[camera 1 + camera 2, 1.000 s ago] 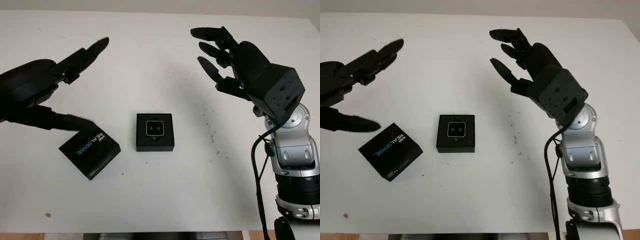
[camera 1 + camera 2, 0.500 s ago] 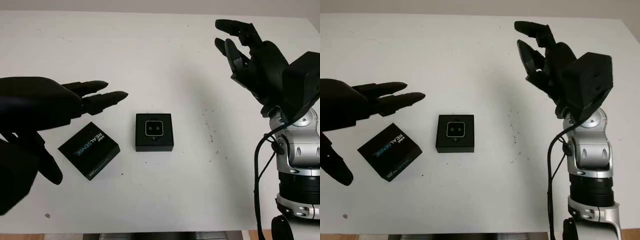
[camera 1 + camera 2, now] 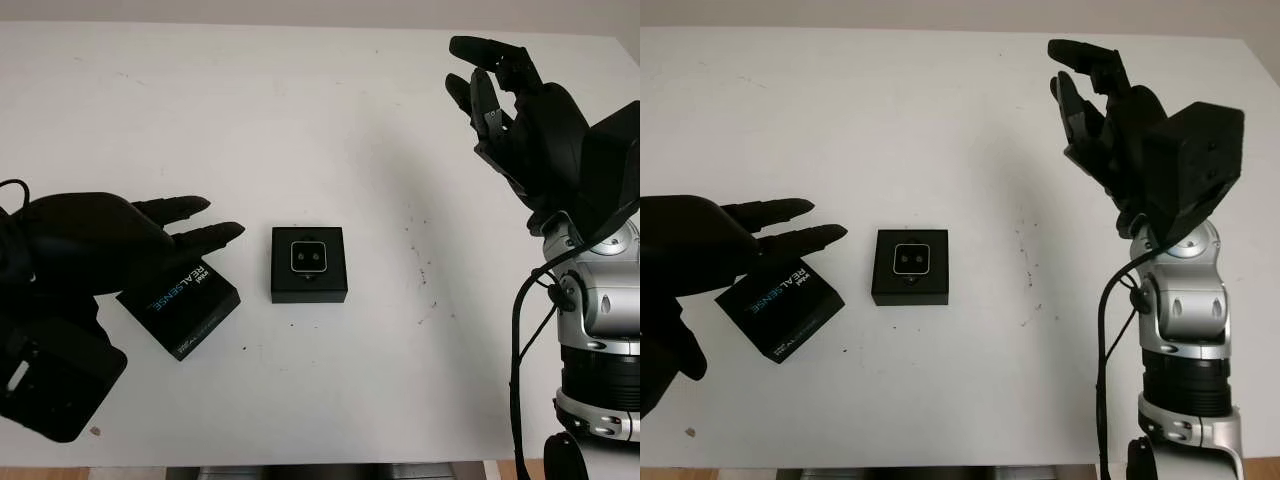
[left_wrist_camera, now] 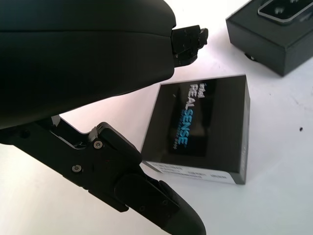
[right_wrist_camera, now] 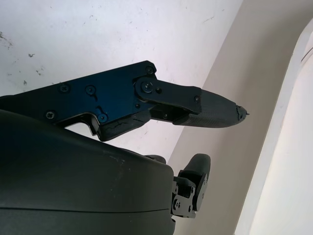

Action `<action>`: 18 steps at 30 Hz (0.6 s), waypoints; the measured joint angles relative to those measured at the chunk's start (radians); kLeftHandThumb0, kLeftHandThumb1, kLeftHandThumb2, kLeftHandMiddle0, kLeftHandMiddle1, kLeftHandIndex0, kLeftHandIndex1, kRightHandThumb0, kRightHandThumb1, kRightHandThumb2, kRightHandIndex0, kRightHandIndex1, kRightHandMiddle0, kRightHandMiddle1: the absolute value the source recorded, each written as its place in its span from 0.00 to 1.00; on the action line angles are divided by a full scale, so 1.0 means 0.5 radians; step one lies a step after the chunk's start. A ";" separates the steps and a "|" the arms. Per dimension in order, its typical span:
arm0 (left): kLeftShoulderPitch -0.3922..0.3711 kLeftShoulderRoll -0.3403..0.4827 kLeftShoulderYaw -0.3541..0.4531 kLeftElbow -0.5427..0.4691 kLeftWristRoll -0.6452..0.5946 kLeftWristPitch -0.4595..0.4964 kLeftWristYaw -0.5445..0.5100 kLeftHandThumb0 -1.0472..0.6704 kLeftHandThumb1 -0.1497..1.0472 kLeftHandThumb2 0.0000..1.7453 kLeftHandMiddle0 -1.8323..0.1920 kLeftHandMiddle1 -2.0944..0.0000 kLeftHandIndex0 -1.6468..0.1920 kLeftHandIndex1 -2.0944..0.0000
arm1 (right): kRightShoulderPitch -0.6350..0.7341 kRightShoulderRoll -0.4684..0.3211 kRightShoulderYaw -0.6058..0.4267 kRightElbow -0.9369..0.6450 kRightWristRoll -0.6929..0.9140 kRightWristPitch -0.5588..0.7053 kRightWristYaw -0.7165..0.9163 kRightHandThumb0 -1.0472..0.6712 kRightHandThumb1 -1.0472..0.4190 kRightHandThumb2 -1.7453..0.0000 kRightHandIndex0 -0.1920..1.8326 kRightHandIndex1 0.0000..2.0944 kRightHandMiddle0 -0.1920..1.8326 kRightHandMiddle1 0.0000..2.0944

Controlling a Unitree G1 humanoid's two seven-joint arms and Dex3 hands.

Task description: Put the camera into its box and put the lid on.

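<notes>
The small silver-faced camera [image 3: 309,257] sits in its open square black box [image 3: 309,265] mid-table. Left of it, the flat black REALSENSE-printed lid [image 3: 180,304] lies askew, now partly under the open left hand [image 3: 95,245], which has dropped lower. Bare white table [image 3: 330,130] surrounds both. Far right, the open right hand [image 3: 520,110] stays raised near the table's far edge.

A white table [image 3: 330,120] with small dark specks [image 3: 412,240] scattered on its surface.
</notes>
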 measured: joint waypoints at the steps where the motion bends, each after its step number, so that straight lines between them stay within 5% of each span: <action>1: 0.012 -0.018 -0.002 0.003 0.001 0.014 0.006 0.21 0.72 0.03 0.99 0.98 1.00 1.00 | 0.005 0.000 0.000 -0.002 0.001 0.000 -0.001 0.21 0.00 0.66 0.22 0.04 0.01 0.48; 12: 0.111 -0.150 -0.044 0.062 0.045 -0.026 0.131 0.22 0.74 0.04 0.94 0.96 0.95 0.96 | 0.026 -0.008 0.000 -0.033 -0.019 0.000 -0.004 0.21 0.00 0.65 0.23 0.04 0.00 0.50; 18: 0.114 -0.208 -0.089 0.054 0.154 -0.046 0.215 0.29 0.77 0.03 0.74 0.90 0.76 0.89 | 0.051 -0.016 -0.008 -0.052 -0.005 0.000 0.006 0.21 0.00 0.66 0.23 0.05 0.00 0.50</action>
